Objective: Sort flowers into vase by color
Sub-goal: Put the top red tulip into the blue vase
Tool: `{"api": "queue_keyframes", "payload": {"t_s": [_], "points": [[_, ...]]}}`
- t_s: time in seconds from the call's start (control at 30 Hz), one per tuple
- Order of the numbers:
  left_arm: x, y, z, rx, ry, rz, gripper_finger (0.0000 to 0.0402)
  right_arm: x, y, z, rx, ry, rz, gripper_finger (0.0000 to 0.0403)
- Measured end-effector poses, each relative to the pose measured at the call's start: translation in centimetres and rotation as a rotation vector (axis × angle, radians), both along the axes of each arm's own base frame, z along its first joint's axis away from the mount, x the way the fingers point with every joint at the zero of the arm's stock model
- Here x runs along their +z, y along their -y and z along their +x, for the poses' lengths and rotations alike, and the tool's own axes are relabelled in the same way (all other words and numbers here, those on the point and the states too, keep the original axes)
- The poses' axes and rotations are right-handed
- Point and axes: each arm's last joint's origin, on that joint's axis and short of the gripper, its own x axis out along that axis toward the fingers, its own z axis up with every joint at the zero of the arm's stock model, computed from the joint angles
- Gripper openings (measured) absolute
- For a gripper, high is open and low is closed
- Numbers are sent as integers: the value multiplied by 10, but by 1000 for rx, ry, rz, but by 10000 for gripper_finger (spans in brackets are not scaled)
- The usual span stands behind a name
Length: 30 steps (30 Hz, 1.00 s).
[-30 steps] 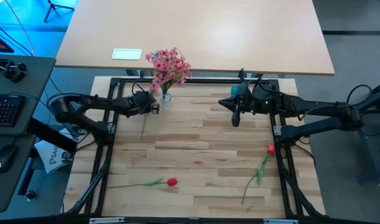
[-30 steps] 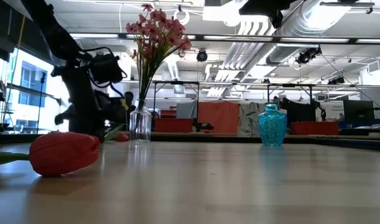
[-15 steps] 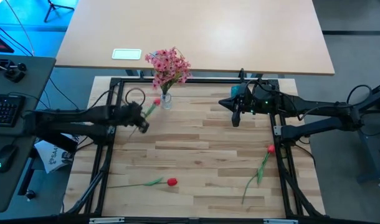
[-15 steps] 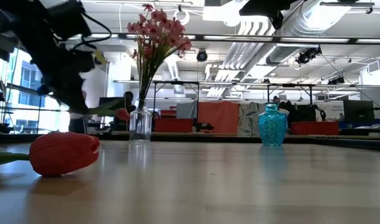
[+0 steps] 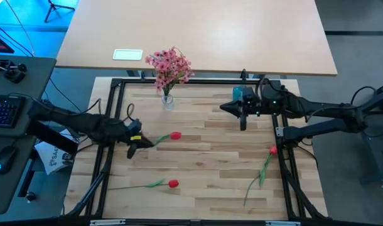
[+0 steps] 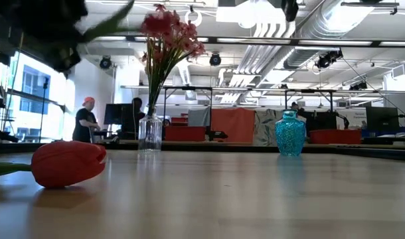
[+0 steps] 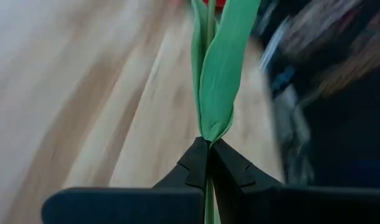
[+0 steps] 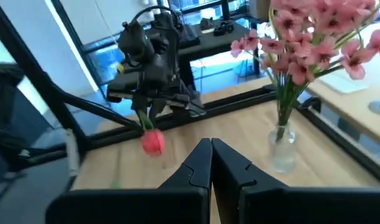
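Note:
My left gripper (image 5: 136,139) stands over the table's left part, shut on a red tulip whose bloom (image 5: 175,135) points toward the table's right. The right wrist view shows the same gripper (image 8: 154,106) with the bloom (image 8: 152,142) below it. A clear glass vase (image 5: 167,102) at the far edge holds the pink sprays (image 5: 170,66) by their stems. Two more red tulips lie flat on the table, one near the near edge (image 5: 172,184), one at the right (image 5: 272,150). My right gripper (image 5: 243,120) is shut and hovers by the teal vase (image 5: 237,94). My left gripper pinches the tulip's thin green stem (image 7: 208,144) between its two fingertips, just where the long leaf (image 7: 224,68) begins. The stem runs on past the fingertips toward the table's right. The tulip is lifted clear of the table, its bloom at the free end.
A black frame (image 5: 110,125) borders the wooden table. The teal vase (image 6: 290,134) stands at the far right, the glass vase (image 6: 149,133) at the far left. The near tulip's bloom (image 6: 68,163) lies close to the low camera. People show in the room behind.
My left gripper has drawn back from beside the glass vase toward the near edge and has risen, carrying the tulip. The tulip is lifted clear of the table and has swung about, so that its bloom points right instead of toward the vase.

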Motion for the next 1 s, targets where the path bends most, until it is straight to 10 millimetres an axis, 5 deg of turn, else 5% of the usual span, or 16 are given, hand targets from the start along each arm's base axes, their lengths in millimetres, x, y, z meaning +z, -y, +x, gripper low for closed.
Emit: {"api": "queue_keyframes", "payload": {"t_s": [0.3, 0.5, 0.77, 1.0], "points": [[13, 17, 56, 158, 333, 163, 0, 11, -8, -45, 43, -19, 174, 0], [34, 7, 113, 314, 447, 378, 0, -6, -20, -56, 80, -215, 266, 0], [58, -28, 175, 209, 585, 378, 0, -9, -31, -22, 60, -159, 152, 7], [75, -44, 189, 234, 635, 383, 0, 4, -26, 16, 92, 104, 133, 81]]}}
